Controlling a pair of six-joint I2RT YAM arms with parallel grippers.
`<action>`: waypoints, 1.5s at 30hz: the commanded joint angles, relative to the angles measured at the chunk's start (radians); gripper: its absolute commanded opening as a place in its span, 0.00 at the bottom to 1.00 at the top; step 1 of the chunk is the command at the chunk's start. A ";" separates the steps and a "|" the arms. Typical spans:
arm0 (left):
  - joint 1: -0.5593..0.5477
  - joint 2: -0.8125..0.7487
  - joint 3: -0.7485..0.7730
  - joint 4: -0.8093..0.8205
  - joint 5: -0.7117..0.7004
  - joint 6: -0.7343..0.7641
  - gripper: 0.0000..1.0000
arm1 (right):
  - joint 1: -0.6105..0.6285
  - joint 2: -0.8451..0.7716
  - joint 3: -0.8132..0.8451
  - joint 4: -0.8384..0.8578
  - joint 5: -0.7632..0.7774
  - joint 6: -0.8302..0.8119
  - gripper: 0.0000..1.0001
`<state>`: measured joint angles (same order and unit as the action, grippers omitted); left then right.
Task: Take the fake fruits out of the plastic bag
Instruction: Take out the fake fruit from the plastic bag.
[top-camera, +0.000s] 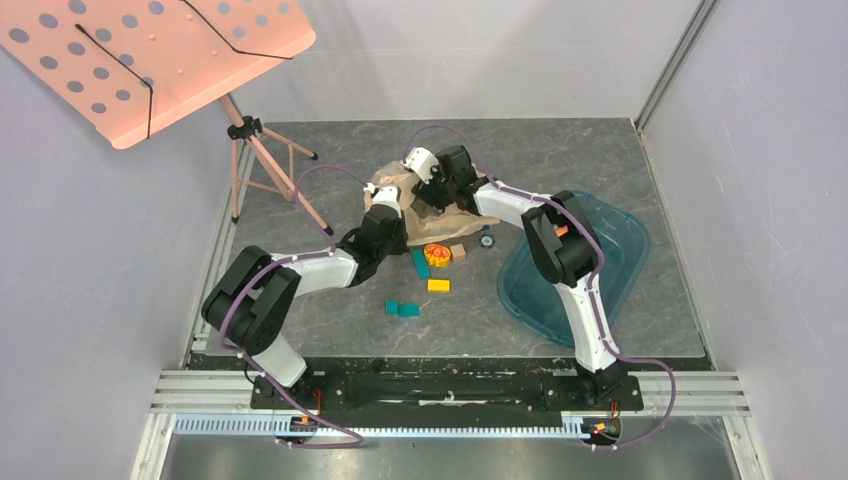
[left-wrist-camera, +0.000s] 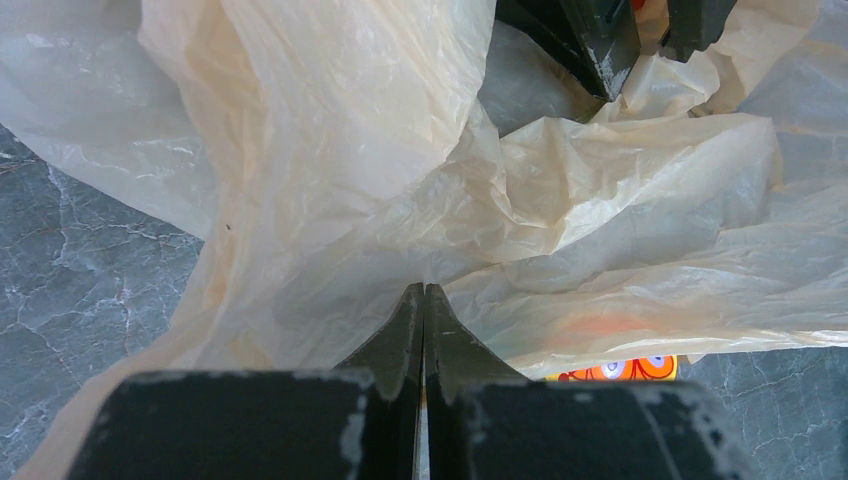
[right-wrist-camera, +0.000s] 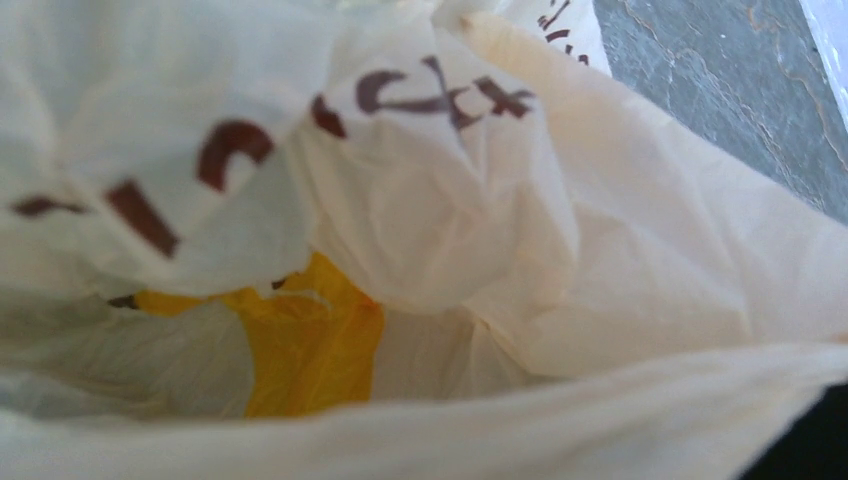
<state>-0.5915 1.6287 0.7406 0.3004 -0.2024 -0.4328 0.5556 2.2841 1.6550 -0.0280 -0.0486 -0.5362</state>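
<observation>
The thin, crinkly, pale peach-beige plastic bag (left-wrist-camera: 560, 200) lies on the grey marbled table (top-camera: 620, 170). The left tool (left-wrist-camera: 425, 300) is pinched tight on a fold of it. The right tool (left-wrist-camera: 648, 45) reaches into the bag's mouth with its fingers apart; whether they grip anything I cannot tell. A yellow shape (right-wrist-camera: 310, 350), probably 1 of the 2 fake fruits, shows inside, so neither seems to be out yet.

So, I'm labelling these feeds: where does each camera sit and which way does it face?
Top external: above and behind the robot, looking down on the table; both arms in full.
Left wrist: on the left arm, looking along the left gripper, shut on the plastic bag; right gripper at top.
Right wrist: on the right arm, facing into the bag; own fingers hidden.
Shared: every view shows the bag.
</observation>
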 joint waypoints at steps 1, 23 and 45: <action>-0.003 0.017 0.034 0.007 0.006 0.007 0.02 | -0.002 0.005 0.000 -0.083 -0.080 -0.005 0.59; -0.003 0.036 0.053 -0.011 0.033 -0.004 0.02 | -0.001 -0.451 -0.452 0.115 -0.280 0.175 0.37; -0.002 0.042 0.056 -0.010 0.049 -0.012 0.02 | 0.028 -0.713 -0.579 0.226 -0.515 0.376 0.36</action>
<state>-0.5915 1.6585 0.7605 0.2745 -0.1715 -0.4332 0.5789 1.6310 1.0840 0.1474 -0.5247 -0.2073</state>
